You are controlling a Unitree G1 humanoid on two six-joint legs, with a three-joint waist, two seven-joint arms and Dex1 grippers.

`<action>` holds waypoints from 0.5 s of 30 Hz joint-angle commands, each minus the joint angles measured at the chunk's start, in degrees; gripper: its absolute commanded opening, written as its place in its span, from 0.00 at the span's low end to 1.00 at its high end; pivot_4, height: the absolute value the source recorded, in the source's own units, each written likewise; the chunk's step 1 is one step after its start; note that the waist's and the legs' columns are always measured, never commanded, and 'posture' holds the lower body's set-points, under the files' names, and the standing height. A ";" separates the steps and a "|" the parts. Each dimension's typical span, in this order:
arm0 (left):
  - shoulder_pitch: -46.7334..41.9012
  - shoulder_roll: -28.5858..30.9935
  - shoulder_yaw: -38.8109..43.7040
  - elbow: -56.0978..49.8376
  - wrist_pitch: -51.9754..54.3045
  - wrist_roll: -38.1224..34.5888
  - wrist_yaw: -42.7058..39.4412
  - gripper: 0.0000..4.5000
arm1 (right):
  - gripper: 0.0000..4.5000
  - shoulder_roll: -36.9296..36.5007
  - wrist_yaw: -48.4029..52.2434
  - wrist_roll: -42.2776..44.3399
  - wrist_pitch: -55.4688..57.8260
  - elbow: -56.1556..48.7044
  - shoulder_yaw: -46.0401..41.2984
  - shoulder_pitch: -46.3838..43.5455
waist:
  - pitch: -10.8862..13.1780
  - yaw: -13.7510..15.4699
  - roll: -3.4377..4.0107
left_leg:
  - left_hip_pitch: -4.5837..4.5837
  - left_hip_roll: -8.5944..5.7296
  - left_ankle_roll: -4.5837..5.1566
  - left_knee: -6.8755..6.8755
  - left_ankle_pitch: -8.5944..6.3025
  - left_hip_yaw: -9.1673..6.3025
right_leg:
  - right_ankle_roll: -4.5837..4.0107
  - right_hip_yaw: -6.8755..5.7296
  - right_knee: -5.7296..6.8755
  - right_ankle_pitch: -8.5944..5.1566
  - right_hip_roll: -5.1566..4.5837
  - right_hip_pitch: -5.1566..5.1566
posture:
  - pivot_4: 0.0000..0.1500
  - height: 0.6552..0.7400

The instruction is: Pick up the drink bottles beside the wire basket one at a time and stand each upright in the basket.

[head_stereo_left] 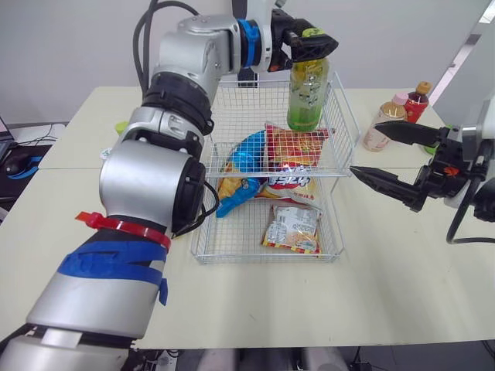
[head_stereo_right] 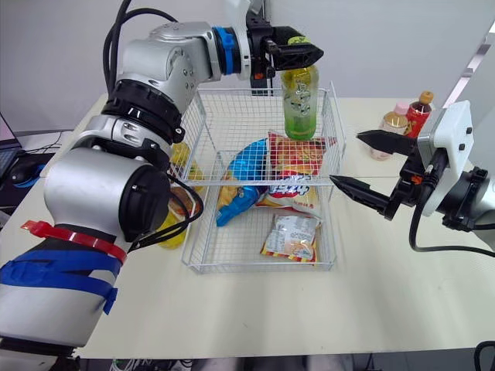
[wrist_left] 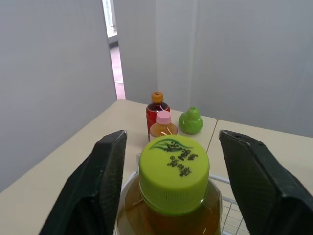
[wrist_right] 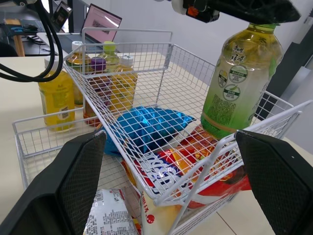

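A pale table [head_stereo_left: 402, 294] carries the two-tier wire basket [head_stereo_left: 259, 100] at its middle. Snack bags fill much of the basket: a blue bag [head_stereo_left: 247, 151] and a red bag [head_stereo_left: 298, 147] lie on the lower tier, and a small pale packet [head_stereo_left: 292, 228] lies there too. A green tea bottle [head_stereo_left: 308, 97] stands upright in the upper tier's far right corner.

My left gripper [head_stereo_left: 312, 39] hangs over its lime cap, jaws spread, one finger [wrist_left: 100, 181] on each side of the cap with a clear gap between finger and cap. My right gripper [head_stereo_left: 363, 148] is off the basket's right side, well above the table, jaws wide apart and holding nothing.

Other bottles stand outside the basket. To its far right, near the table's edge, are a pink-capped bottle [head_stereo_left: 384, 124] and a red bottle with an orange cap [head_stereo_left: 418, 100]. Yellow bottles [wrist_right: 56, 98] cluster against the basket's left side.
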 commanded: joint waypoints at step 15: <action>11.34 20.00 2.94 -35.84 23.23 -6.12 -12.43 1.00 | 1.00 -0.58 -1.52 -2.53 -2.70 3.08 0.16 -4.12 | 0.00 -0.54 0.05 | -0.01 0.02 0.03 0.25 -0.02 -0.26 | 0.00 0.06 0.20 0.00 0.05 0.01 | 1.00 1.00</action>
